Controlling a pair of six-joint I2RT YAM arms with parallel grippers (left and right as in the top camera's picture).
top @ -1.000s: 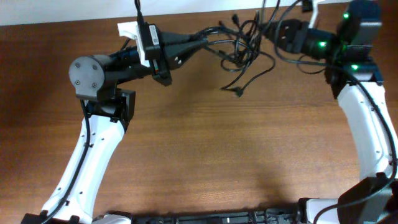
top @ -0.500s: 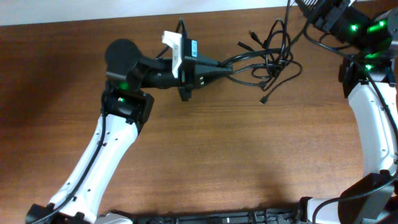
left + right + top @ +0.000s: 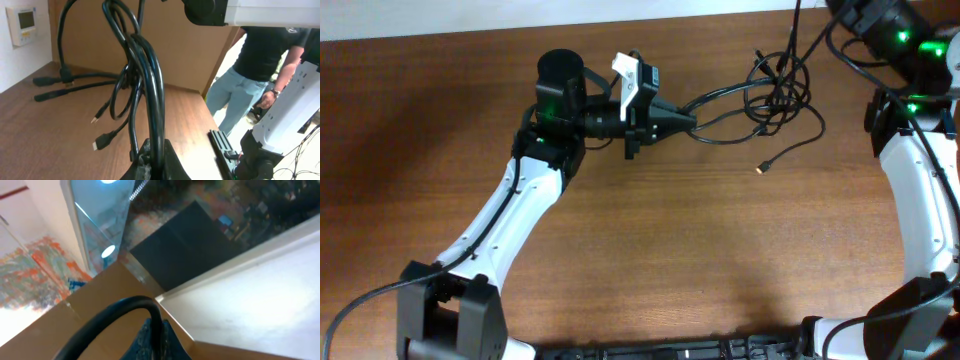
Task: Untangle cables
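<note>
Above the far edge of the table (image 3: 620,250), the cables (image 3: 775,95) — light, limp, likely to slip — hang knotted between the left gripper (image 3: 686,118) and right gripper (image 3: 152,339), each pinching a strand; a loose end by the small plug (image 3: 760,168) looks the better hold.

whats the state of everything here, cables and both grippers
cables, tangled in a knot of loops, strung between the two grippers
left gripper, shut on the cables, a bunch of strands pinched together
right gripper, shut on one of the cables
loose plug, free end, not gripped
</note>
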